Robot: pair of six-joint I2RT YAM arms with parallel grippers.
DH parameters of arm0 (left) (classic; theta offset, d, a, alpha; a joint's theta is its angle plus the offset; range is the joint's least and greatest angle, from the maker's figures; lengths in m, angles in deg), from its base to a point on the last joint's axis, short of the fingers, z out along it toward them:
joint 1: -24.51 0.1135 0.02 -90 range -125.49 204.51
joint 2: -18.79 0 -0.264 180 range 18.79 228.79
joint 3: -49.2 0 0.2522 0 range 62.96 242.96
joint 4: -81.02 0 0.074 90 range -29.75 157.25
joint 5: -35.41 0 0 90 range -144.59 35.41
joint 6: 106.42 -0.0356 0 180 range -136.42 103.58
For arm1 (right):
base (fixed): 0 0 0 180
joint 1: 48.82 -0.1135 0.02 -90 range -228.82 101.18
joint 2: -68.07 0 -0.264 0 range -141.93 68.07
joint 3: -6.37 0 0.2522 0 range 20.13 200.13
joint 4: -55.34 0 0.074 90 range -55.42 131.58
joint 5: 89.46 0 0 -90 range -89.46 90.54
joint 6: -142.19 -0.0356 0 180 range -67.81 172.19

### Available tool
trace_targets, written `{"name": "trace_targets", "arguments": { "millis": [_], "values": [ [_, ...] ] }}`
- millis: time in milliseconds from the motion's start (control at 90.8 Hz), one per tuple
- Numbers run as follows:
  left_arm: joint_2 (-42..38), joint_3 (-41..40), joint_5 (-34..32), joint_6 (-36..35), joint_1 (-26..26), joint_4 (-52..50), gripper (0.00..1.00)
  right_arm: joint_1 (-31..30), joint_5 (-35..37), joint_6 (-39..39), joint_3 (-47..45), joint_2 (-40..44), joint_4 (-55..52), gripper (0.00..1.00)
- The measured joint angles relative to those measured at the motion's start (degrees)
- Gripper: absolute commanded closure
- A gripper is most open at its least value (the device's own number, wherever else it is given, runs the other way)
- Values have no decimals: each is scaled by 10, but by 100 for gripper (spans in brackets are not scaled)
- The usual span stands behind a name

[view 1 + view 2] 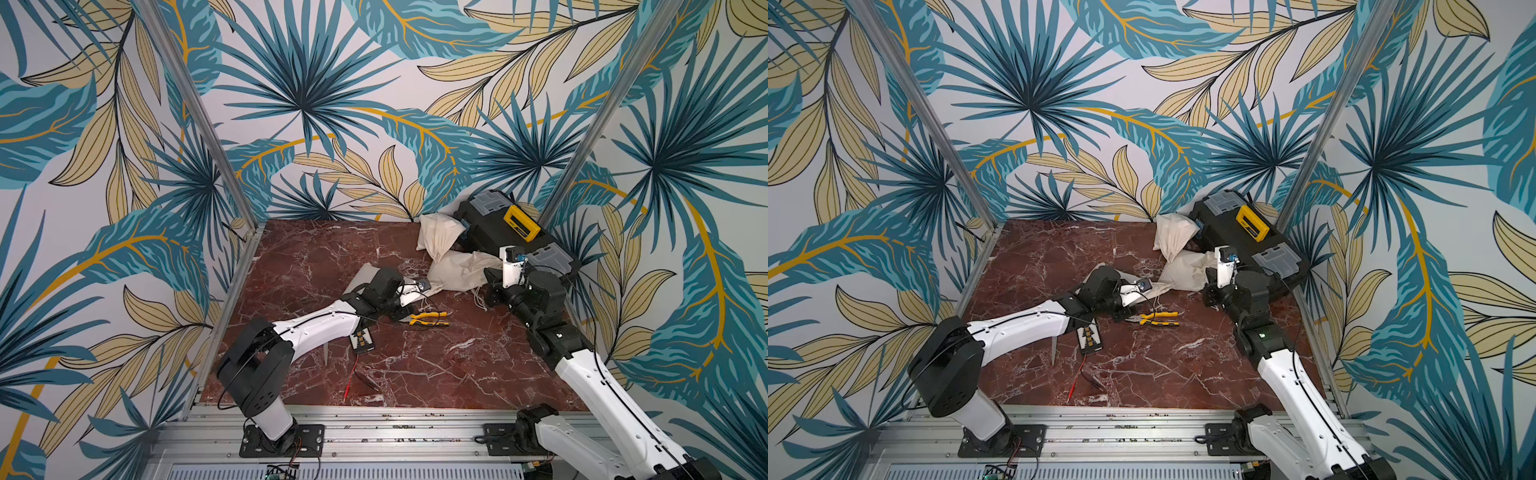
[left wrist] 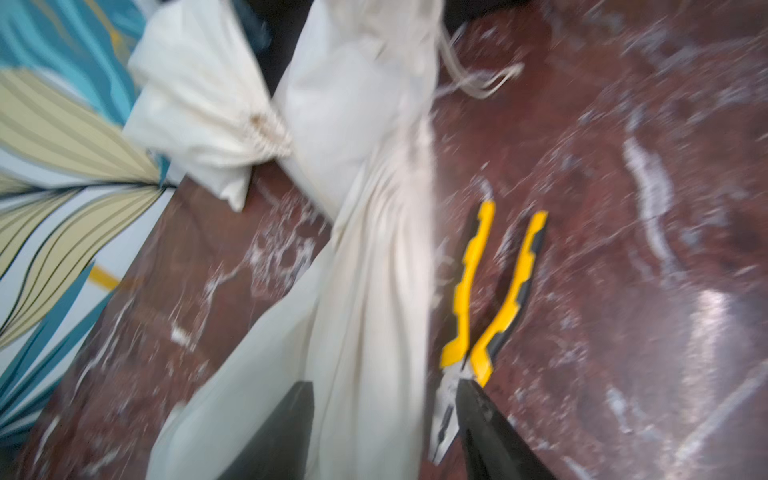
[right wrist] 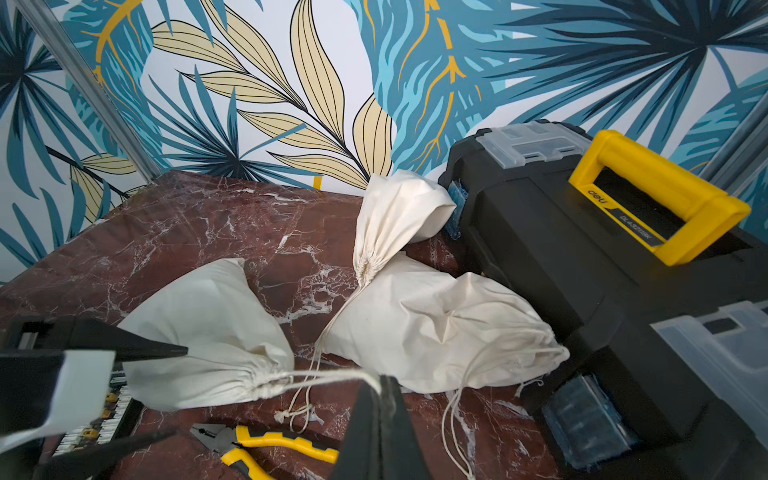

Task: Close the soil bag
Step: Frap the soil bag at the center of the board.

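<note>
The cream cotton soil bag (image 3: 208,332) lies slumped on the red, white-veined marble tabletop (image 3: 208,216), its neck puckered. The right fingers (image 3: 380,399), black wedges, are pinched tight on its taut white drawstring (image 3: 328,376). The left fingers (image 2: 286,436) stand apart astride the bag's creased cloth, beside yellow-handled pliers (image 2: 490,291).

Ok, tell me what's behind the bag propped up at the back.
A black-and-yellow toolbox. The bag leans against its front, hiding part of a blue latch and the box's lower corner there. Beyond the toolbox is the leaf-patterned wall.
</note>
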Motion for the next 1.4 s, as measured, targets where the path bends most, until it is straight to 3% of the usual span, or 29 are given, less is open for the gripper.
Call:
{"name": "trace_targets", "arguments": {
  "millis": [176,341,430,628,749,1090,1399],
  "values": [
    [54,104,121,-1,-3,10,38,0,-13,0,0,4,0,100],
    [118,178,160,-2,-3,-2,41,0,-17,2,0,21,-4,100],
    [154,215,161,-7,-3,-20,49,0,-21,3,0,29,-6,100],
    [193,250,152,-21,-3,-57,87,0,-20,9,0,39,-14,100],
    [191,252,147,-33,-2,-73,100,0,-15,13,0,39,-24,100],
    [156,232,91,-37,-5,-83,100,-5,17,24,-1,65,-58,100],
    [144,174,-48,-13,-44,-14,97,-22,86,26,-16,115,-139,100]
  ]
}}
